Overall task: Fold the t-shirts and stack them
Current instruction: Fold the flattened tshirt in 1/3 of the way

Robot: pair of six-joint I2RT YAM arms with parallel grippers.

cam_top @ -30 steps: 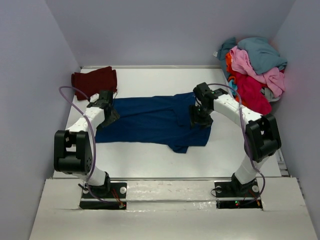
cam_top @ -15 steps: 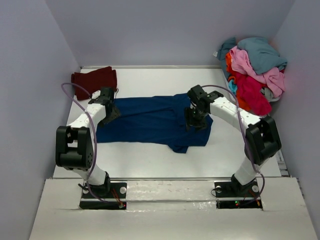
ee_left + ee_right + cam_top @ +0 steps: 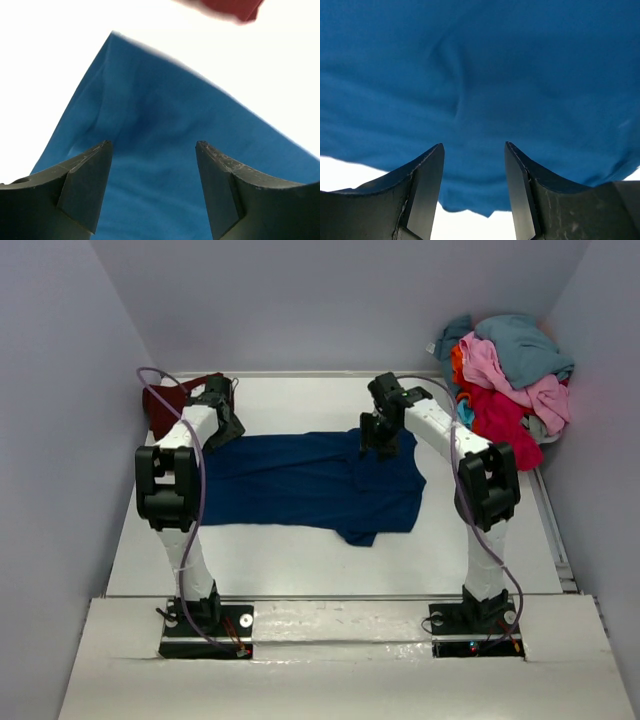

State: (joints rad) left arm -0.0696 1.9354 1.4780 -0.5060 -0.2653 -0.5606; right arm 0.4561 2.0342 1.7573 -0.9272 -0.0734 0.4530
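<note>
Beside the maroon shirt [image 3: 185,400], the left fingers [image 3: 82,185] hang open over the far-left edge of the blue shirt [image 3: 300,485], spread mid-bench [image 3: 300,560]. The right fingers [image 3: 422,190] gape above its far-right edge. Uneven pinches would likely skew the fold.

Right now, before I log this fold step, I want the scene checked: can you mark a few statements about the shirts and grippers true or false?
1. The blue t-shirt lies spread on the table. True.
2. The left gripper and right gripper are shut on cloth. False: both are open above the blue t-shirt.
3. The maroon t-shirt lies on the blue one. False: it lies apart, at the far left corner.
4. A pile of t-shirts sits at the far right corner. True.
</note>
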